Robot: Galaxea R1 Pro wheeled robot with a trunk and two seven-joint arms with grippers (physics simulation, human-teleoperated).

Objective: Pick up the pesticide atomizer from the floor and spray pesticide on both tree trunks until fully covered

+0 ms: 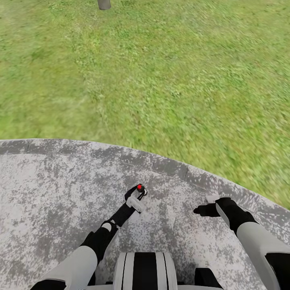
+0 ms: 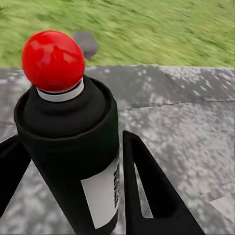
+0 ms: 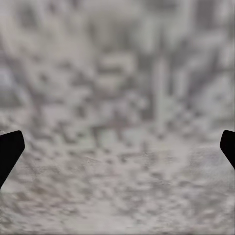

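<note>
Left gripper (image 1: 137, 192) clamped around the pesticide atomizer (image 2: 73, 147) (black body, red cap), held upright above mottled grey paving (image 1: 48, 193); right gripper (image 1: 201, 209) spread wide, holding nothing; lawn (image 1: 161, 80) beyond, grey post (image 1: 104, 4) at far edge

The head camera looks steeply down from above the trunk, over both arms, onto a curved grey stone paving (image 1: 60, 189) close below and the lawn (image 1: 161, 80) stretching far ahead, where a grey post (image 1: 104, 4) stands at the far edge. The left wrist camera sits very near the left pincer (image 2: 73, 161), facing forward and low across the same paving toward the grass, sharing that post (image 2: 86, 42) with the head view. The right wrist camera points straight at the paving (image 3: 117, 98) from close by, blurred, with the right pincer's fingertips (image 3: 9, 149) at the edges.
</note>
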